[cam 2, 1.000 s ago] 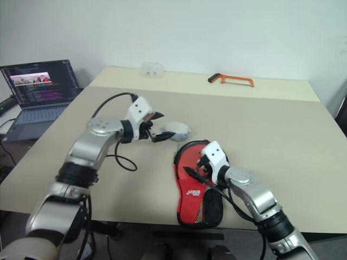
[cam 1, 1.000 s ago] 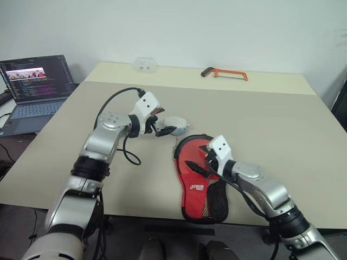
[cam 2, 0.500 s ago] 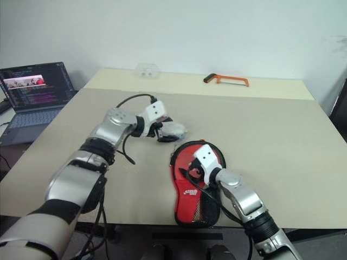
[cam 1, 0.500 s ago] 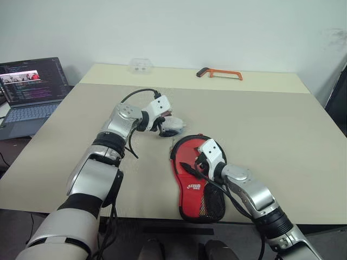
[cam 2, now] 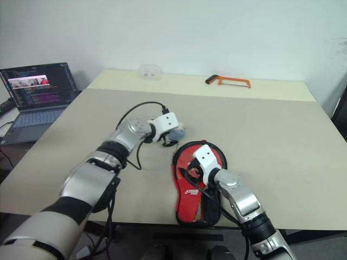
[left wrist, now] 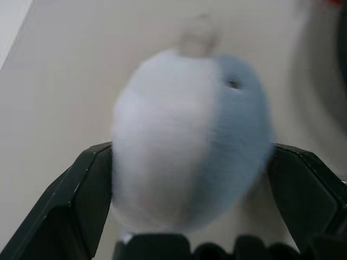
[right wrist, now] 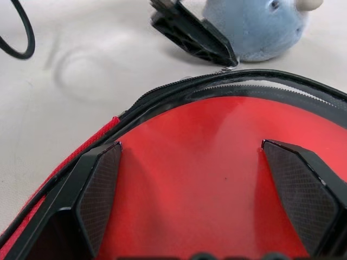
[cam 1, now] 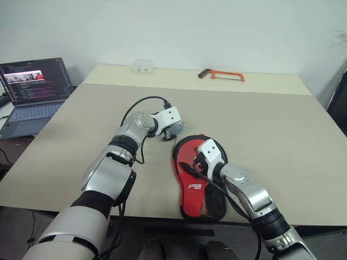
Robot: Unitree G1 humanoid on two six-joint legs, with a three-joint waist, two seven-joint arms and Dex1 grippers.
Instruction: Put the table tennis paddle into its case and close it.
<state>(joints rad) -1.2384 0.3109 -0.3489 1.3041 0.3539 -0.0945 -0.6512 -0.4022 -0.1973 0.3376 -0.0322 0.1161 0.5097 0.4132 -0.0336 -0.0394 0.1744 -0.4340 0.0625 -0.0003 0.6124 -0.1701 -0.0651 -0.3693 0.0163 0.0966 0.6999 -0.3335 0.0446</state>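
Note:
The case [cam 1: 196,186] lies flat near the table's front edge, red face up, with a white logo, a black mesh pocket and black zipper edging. My right gripper [cam 1: 191,164] hovers open over its round end, and both fingers stand apart above the red face [right wrist: 200,162]. The table tennis paddle is hidden. Just beyond the case's round end sits a small pale blue round soft thing [cam 1: 177,126]. My left gripper [cam 1: 172,131] is open, with one finger on each side of it [left wrist: 190,135]. I cannot tell whether the fingers touch it.
An orange-framed hacksaw [cam 1: 222,75] and a small clear plastic item [cam 1: 142,66] lie along the table's far edge. An open laptop [cam 1: 32,86] stands off the table's left side. The case's narrow end reaches the table's front edge [cam 1: 162,208].
My left gripper has come down and forward, and its fingers now flank the pale blue thing. The right gripper stays over the case. The camera view has shifted slightly.

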